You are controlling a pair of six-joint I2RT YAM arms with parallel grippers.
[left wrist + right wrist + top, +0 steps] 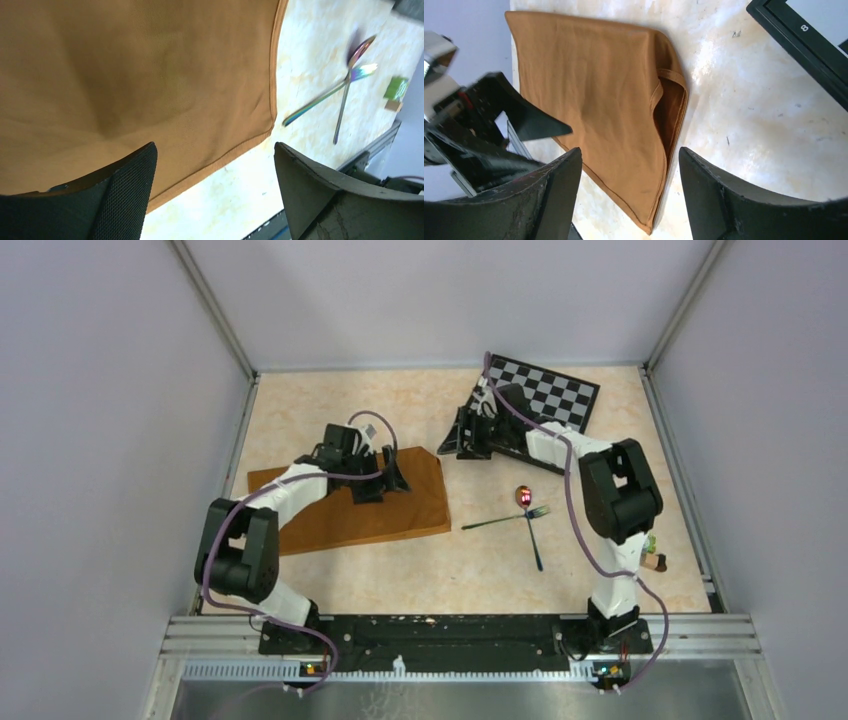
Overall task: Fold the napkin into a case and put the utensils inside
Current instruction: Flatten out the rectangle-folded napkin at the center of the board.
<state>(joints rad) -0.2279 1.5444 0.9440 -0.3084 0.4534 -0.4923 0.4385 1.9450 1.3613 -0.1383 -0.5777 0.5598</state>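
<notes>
Rust-brown cloth, overhead: the napkin lies flat and looks doubled over once. It is broad, not yet a narrow case.
Left gripper, overhead: my left gripper hangs over the napkin's far-right part, jaws spread, gripping nothing.
Right gripper, overhead: my right gripper sits just off the napkin's far-right corner, also spread and empty. I judge it is posted there to take that corner for the next fold.
Utensils, overhead: the fork and spoon lie crossed to the right of the napkin, apart from it. They are likely parked clear until a pouch exists.
Left wrist: my fingers straddle the napkin's hem near a rounded corner, one over cloth and the other over bare table. Nothing is pinched.
Right wrist: the napkin's side edge gapes a little, two layers showing. Both my pads stand wide on either side of it, and I reckon they are lined up on that loose edge.
</notes>
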